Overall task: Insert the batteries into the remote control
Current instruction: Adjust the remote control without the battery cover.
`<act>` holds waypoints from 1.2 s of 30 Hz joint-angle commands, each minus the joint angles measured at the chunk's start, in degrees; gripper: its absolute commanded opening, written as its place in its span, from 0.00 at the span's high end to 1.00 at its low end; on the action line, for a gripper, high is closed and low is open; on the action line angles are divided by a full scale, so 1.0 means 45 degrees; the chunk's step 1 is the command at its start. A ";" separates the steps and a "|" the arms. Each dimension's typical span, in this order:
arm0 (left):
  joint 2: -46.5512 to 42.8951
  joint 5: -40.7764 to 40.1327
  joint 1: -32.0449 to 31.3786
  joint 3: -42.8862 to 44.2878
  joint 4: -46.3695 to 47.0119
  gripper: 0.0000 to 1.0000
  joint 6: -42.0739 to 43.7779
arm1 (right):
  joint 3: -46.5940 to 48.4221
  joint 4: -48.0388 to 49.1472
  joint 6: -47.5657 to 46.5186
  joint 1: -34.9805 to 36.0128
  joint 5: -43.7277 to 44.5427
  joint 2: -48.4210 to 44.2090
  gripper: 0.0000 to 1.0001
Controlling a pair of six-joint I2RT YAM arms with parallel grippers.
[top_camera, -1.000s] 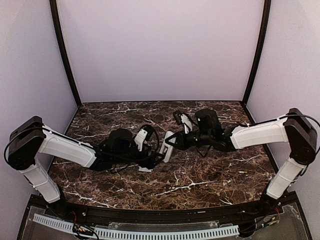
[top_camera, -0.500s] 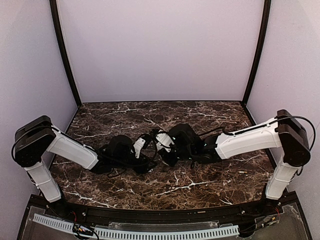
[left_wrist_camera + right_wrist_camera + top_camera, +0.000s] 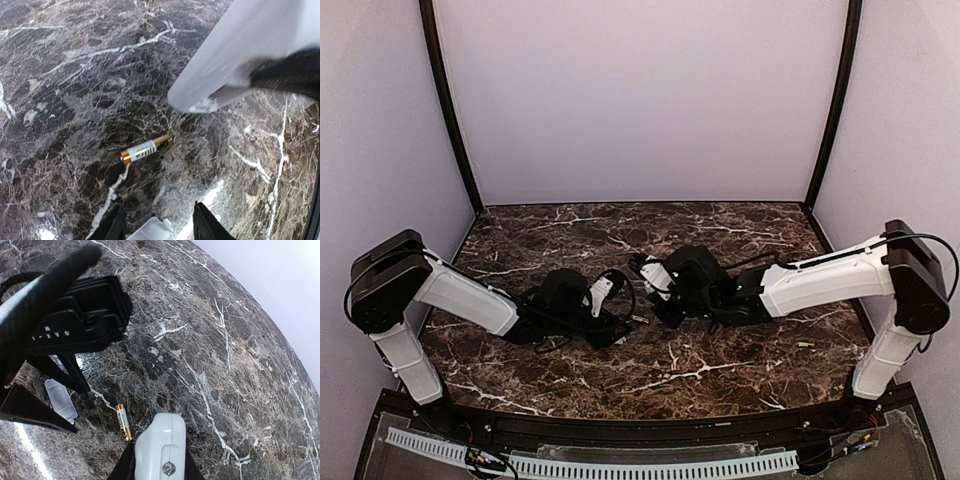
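Observation:
One battery (image 3: 146, 149) with gold ends and a silver middle lies on the marble; it also shows as the battery (image 3: 123, 423) in the right wrist view. The white remote control (image 3: 160, 447) is held in my right gripper (image 3: 160, 462), which is shut on it just above the battery. The remote's end (image 3: 235, 60) hangs over the table in the left wrist view. My left gripper (image 3: 158, 215) is low over the table, and its jaws stand apart around a small flat white cover piece (image 3: 152, 231). From above, both grippers meet mid-table, the left gripper (image 3: 618, 318) beside the right gripper (image 3: 658, 285).
The dark marble table (image 3: 720, 370) has purple walls on three sides. The cover piece (image 3: 60, 399) rests between the left arm's black fingers (image 3: 70, 372), close to the battery. A small light speck (image 3: 806, 345) lies at the right.
The right arm swung left with the remote to meet the left gripper, then eased back slightly. The left gripper's jaws have narrowed around the cover piece.

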 commanded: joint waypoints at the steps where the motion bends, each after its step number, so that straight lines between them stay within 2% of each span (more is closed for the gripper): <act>1: -0.0530 -0.0637 0.0195 0.1183 -0.2773 0.55 0.0687 | -0.1014 0.0229 0.1390 -0.1301 -0.1631 -0.1924 1.00; 3: -0.0547 -0.0753 0.0210 0.1728 -0.3749 0.55 0.0593 | -0.1474 0.0431 0.2142 -0.2041 -0.2911 -0.2397 1.00; 6: -0.0624 -0.0754 0.0213 0.1827 -0.3713 0.51 -0.0173 | -0.1979 0.0713 0.2609 -0.2911 -0.3968 -0.2758 1.00; 9: -0.0393 -0.0385 0.0212 0.2208 -0.3751 0.49 -0.0302 | -0.2174 0.0731 0.2876 -0.3438 -0.4432 -0.2962 1.00; 12: 0.0069 -0.0527 0.0187 0.3228 -0.4807 0.46 -0.0627 | -0.2369 0.0743 0.3193 -0.3919 -0.5022 -0.3179 1.00; 16: 0.0025 -0.1184 0.0074 0.3578 -0.5310 0.38 -0.1942 | -0.2461 0.0772 0.3306 -0.4276 -0.5519 -0.3223 1.00; 18: -0.0038 -0.1466 -0.0186 0.3570 -0.5226 0.37 -0.2702 | -0.2460 0.0842 0.3340 -0.4425 -0.5657 -0.3170 1.00; 23: 0.0643 -0.2959 -0.0951 0.4654 -0.6601 0.38 -0.4491 | -0.2609 0.1081 0.3420 -0.4783 -0.5976 -0.3180 1.00; 26: 0.1122 -0.3893 -0.1150 0.5265 -0.7526 0.43 -0.5482 | -0.2740 0.1146 0.3480 -0.5015 -0.6184 -0.3281 1.00; 29: 0.1521 -0.4930 -0.1369 0.5915 -0.8530 0.44 -0.6348 | -0.3015 0.1311 0.3519 -0.5318 -0.6609 -0.3503 1.00; 34: 0.1974 -0.5419 -0.1568 0.6556 -0.9140 0.45 -0.6642 | -0.3414 0.1600 0.3685 -0.5833 -0.7491 -0.3858 1.00; 36: 0.2005 -0.5426 -0.1578 0.6621 -0.8976 0.45 -0.5609 | -0.3490 0.1634 0.3798 -0.5977 -0.7792 -0.3905 1.00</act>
